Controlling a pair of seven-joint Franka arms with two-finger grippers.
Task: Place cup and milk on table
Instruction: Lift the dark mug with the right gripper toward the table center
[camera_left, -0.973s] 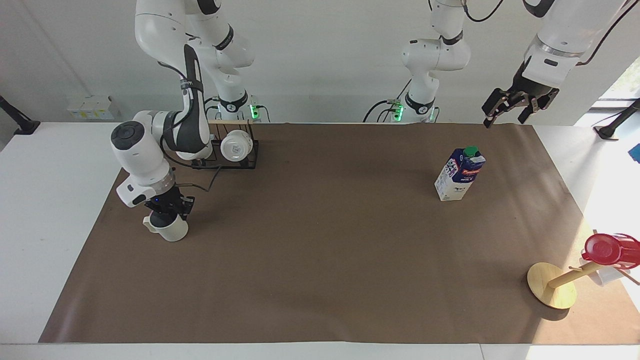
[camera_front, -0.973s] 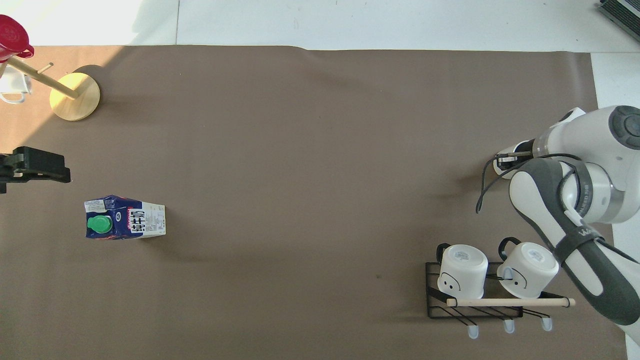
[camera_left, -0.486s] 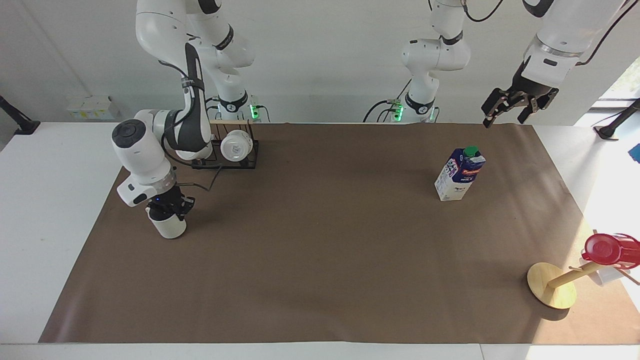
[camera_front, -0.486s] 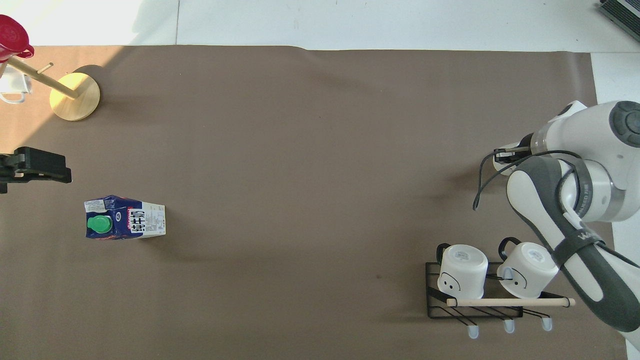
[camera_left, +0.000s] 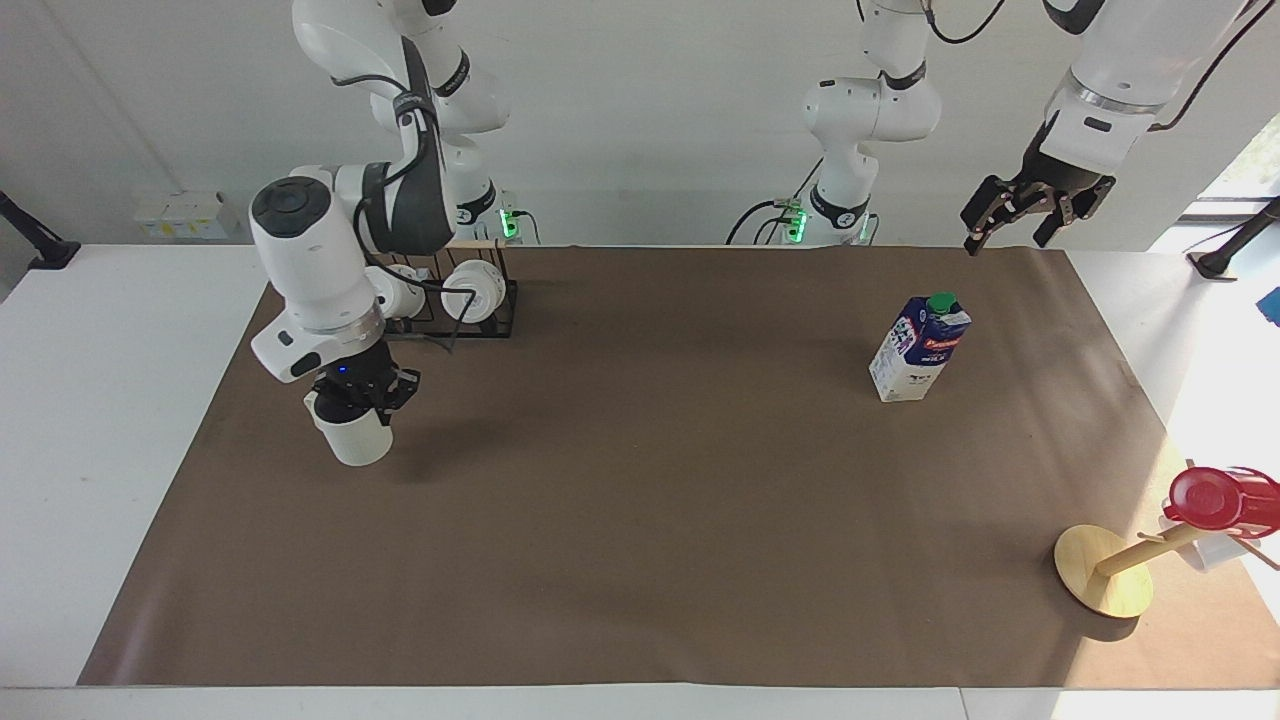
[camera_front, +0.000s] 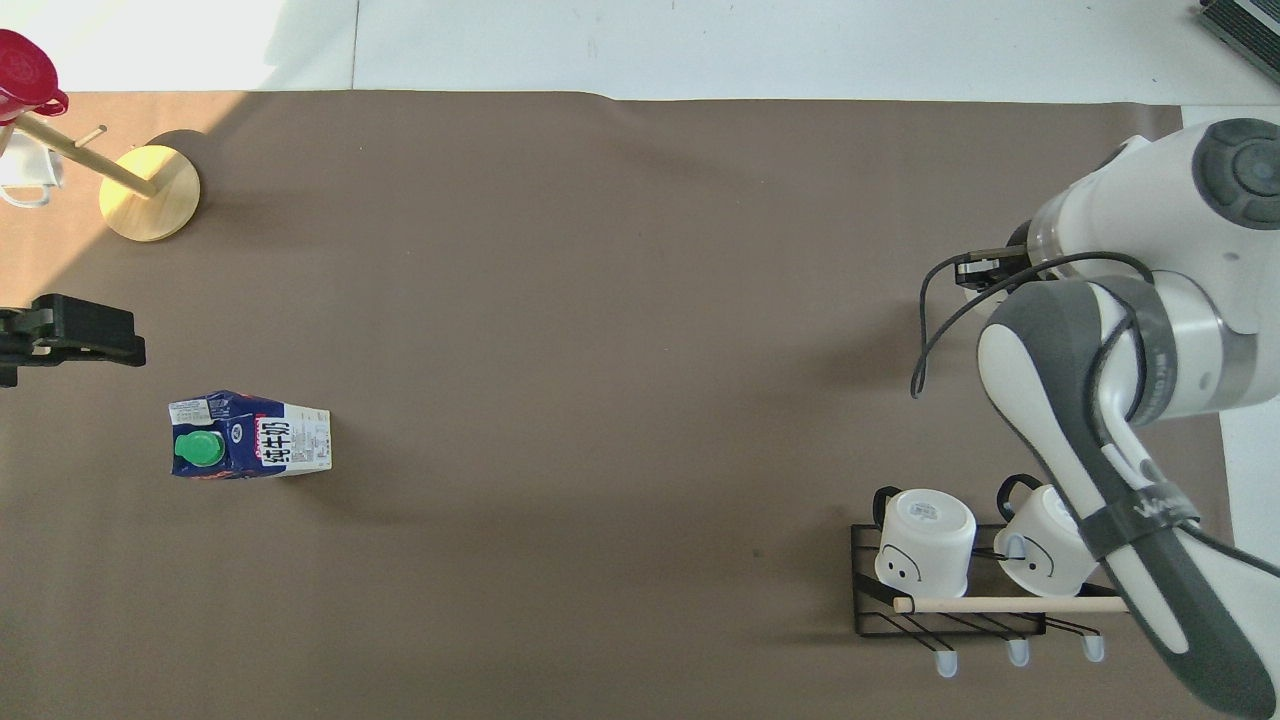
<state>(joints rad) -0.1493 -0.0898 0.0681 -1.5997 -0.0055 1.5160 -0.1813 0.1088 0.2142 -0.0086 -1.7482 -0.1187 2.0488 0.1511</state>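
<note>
My right gripper (camera_left: 358, 392) is shut on the rim of the cream-white cup (camera_left: 352, 438) and holds it upright, low over the brown mat of the table (camera_left: 640, 520), beside the mug rack. In the overhead view the right arm's wrist hides the cup. The blue-and-white milk (camera_left: 920, 348) (camera_front: 250, 436) carton with a green cap stands upright on the mat toward the left arm's end. The left gripper (camera_left: 1032, 208) (camera_front: 72, 333) hangs open in the air above the mat's edge, apart from the milk and holding nothing.
A black wire rack (camera_left: 470, 300) (camera_front: 950, 585) with two white mugs sits near the right arm's base. A wooden peg stand (camera_left: 1103, 570) (camera_front: 150, 180) carrying a red cup (camera_left: 1215, 498) (camera_front: 25, 70) stands at the left arm's end of the table.
The right arm has risen and carried the cup slightly toward the table's middle; the cup's handle no longer shows. The left gripper has barely moved.
</note>
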